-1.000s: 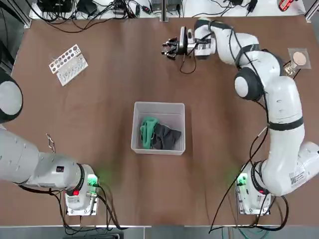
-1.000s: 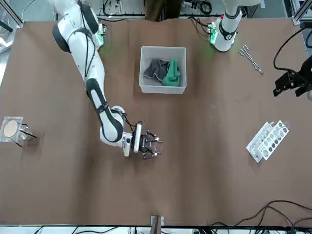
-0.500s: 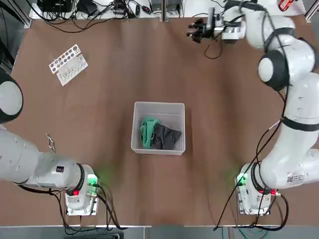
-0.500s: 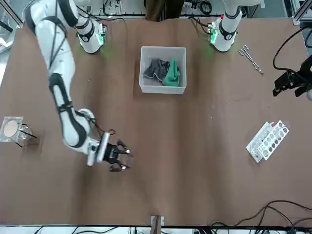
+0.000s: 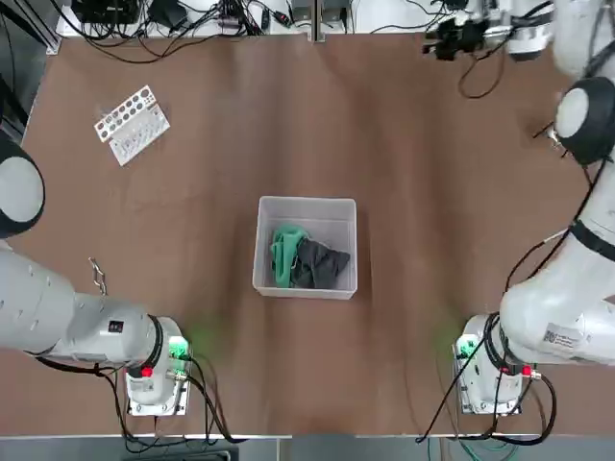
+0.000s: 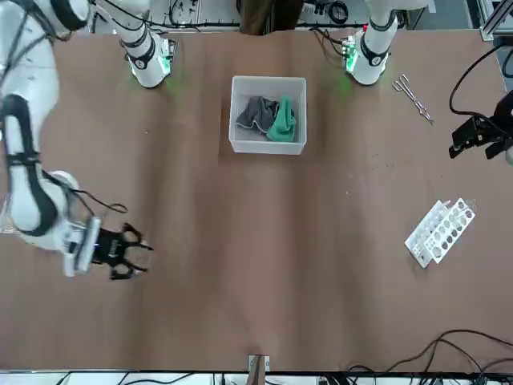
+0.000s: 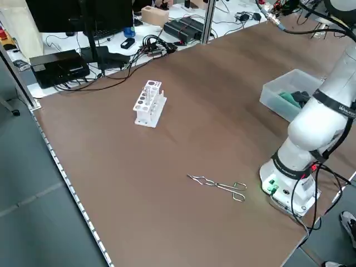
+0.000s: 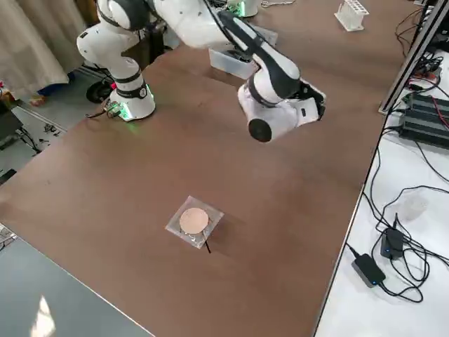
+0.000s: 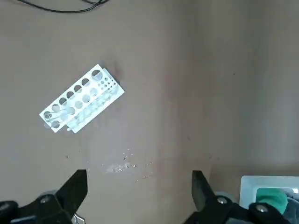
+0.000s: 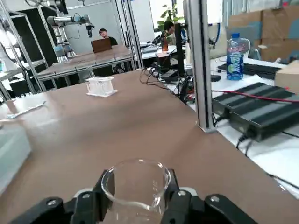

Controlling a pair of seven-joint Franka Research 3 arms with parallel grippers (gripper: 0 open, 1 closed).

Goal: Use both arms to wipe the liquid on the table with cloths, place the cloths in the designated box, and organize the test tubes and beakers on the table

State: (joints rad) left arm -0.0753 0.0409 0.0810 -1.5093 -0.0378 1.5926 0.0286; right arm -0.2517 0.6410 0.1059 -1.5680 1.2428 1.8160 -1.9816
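The right tool (image 10: 135, 205) is carrying a clasped glass beaker (image 10: 135, 184) across the bench (image 5: 192, 173) for tidying, while the left tool (image 9: 140, 205) is hanging released.

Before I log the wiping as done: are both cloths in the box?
Yes. The green cloth and dark cloth both lie crumpled inside the box.

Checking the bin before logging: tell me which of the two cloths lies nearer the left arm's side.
The green cloth; in the box it lies on the left arm's side, the dark grey cloth beside it toward the right arm.
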